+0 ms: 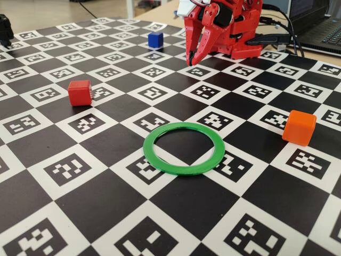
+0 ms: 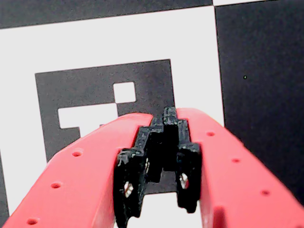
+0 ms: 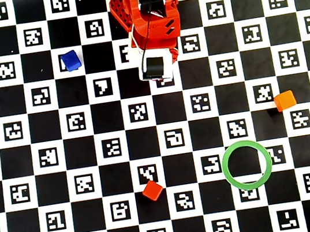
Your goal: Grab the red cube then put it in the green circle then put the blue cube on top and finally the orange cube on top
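The red cube (image 1: 80,92) (image 3: 152,190) sits alone on the checkered mat, to the left in the fixed view. The green circle (image 1: 184,169) (image 3: 225,168) lies flat near the middle front, with nothing inside it. Far back stands the blue cube (image 1: 155,40) (image 3: 71,60), left of the arm's base. The orange cube (image 1: 299,127) (image 3: 284,100) rests at the right. My red gripper (image 1: 191,60) (image 2: 166,116) hangs folded close to the base, tips pointing down just above a marker square. It is shut and holds nothing, far from all three cubes.
The red arm base (image 3: 147,6) stands at the back centre of the marker-printed mat (image 1: 106,213). A laptop (image 1: 319,21) and cables (image 1: 277,38) lie behind it at the right. A dark object (image 1: 5,29) sits at the far left edge.
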Robot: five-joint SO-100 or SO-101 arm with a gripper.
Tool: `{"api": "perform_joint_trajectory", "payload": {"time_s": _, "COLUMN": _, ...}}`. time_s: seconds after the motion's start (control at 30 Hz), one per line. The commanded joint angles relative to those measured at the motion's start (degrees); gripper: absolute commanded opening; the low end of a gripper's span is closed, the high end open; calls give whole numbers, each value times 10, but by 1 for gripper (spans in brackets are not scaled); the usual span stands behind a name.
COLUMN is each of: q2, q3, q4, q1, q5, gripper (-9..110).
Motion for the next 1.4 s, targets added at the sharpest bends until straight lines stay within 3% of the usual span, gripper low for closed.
{"api": "perform_joint_trajectory", "payload": {"time_s": 0.0, "q2": 28, "q3": 29, "q4": 30, "q1": 4, "q5": -4, "gripper": -4}}
{"api": "perform_joint_trajectory", "payload": {"time_s": 1.03, "q2": 27, "q3": 29, "q4": 32, "q1": 1, "q5": -22, "gripper": -4}}
{"api": "perform_joint_trajectory", "payload": {"time_s": 1.37, "q2": -93, "q3": -36, "q4": -79, "q1": -23, "q5": 40, "gripper": -4}}
